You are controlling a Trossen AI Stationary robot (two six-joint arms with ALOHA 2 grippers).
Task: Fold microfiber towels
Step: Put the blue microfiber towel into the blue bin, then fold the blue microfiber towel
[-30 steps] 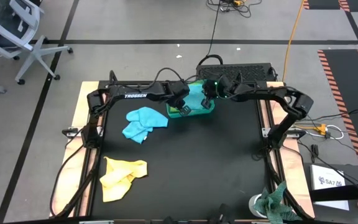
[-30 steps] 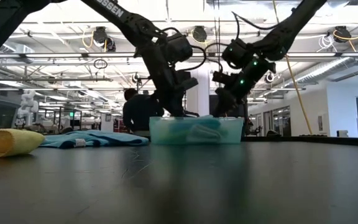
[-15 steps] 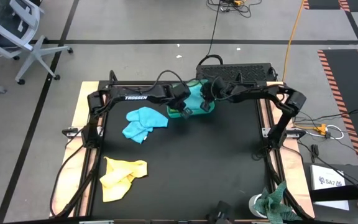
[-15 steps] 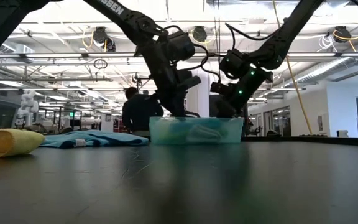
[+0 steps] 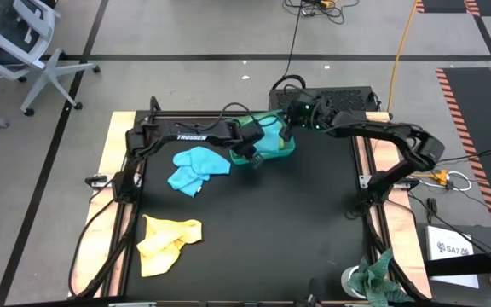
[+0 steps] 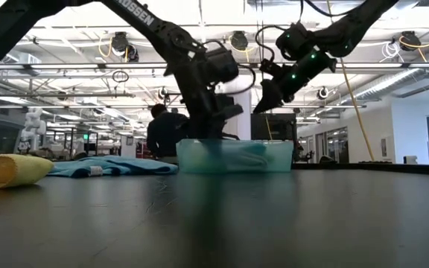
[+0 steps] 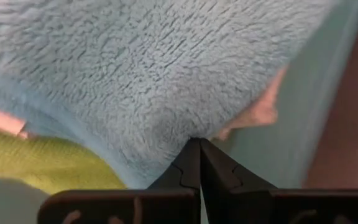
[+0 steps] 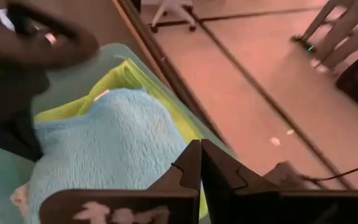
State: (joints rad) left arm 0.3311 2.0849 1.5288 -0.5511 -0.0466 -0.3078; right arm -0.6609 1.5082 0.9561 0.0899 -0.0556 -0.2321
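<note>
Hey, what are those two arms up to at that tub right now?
Left hand down in the teal tray, shut on the light blue towel. Right hand shut, empty, above the tray. Nothing blocking.

Microfiber towels sitting in three spots across the dark table.

A fluffy light blue microfiber towel (image 8: 104, 149) is lying on top inside the tray at the far edge, resting over a lime green microfiber towel (image 8: 135, 81) that is peeking out along its side. A crumpled turquoise microfiber towel (image 5: 196, 168) is sprawling on the table just beside the tray, towards the left. A rumpled yellow microfiber towel (image 5: 167, 242) is lying well apart, near the front left corner.
</note>
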